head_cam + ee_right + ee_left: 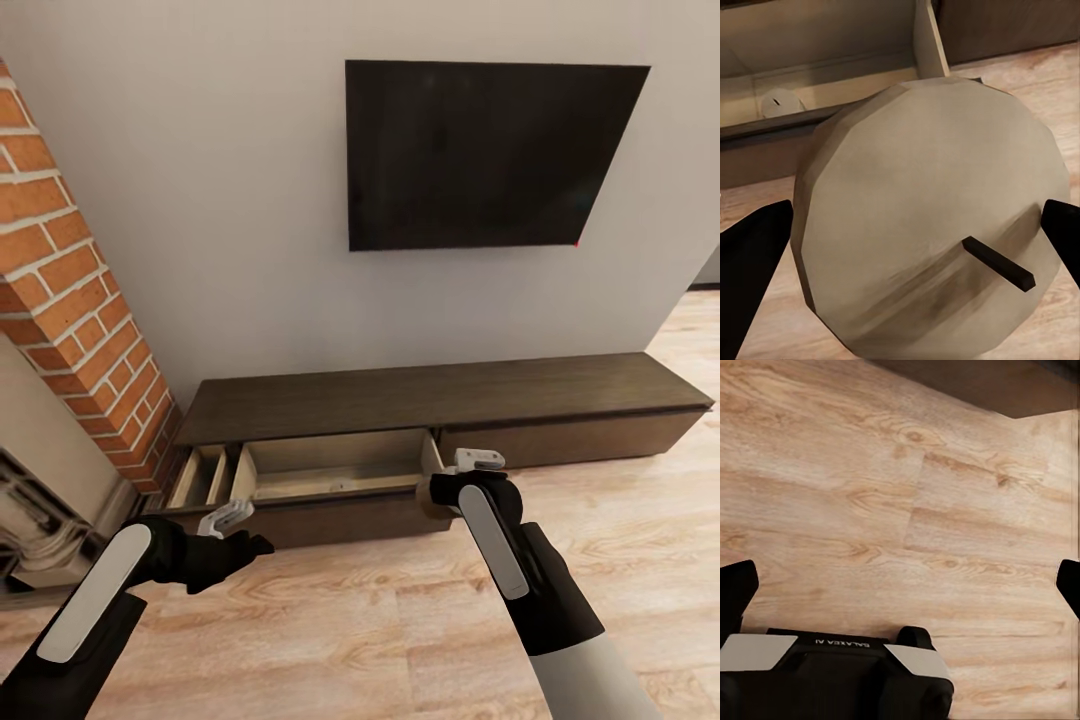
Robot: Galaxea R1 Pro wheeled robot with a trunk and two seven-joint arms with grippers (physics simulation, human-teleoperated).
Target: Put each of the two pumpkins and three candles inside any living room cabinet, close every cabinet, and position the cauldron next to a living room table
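From head height the camera looks down on the cabinet (pixel 450 400), with its open drawer (pixel 335 465), against the wall. The left wrist camera faces the floor (pixel 870 495) closely. The right wrist camera sits close above that same drawer (pixel 832 52).

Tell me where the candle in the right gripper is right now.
The candle sits between the right gripper fingers, held just in front of the cabinet's open drawer, near its right-hand end; a second candle lies inside.

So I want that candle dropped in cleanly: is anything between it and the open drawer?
Nothing visible. The candle sits between the right gripper fingers, just outside the open drawer, where another candle lies aside.
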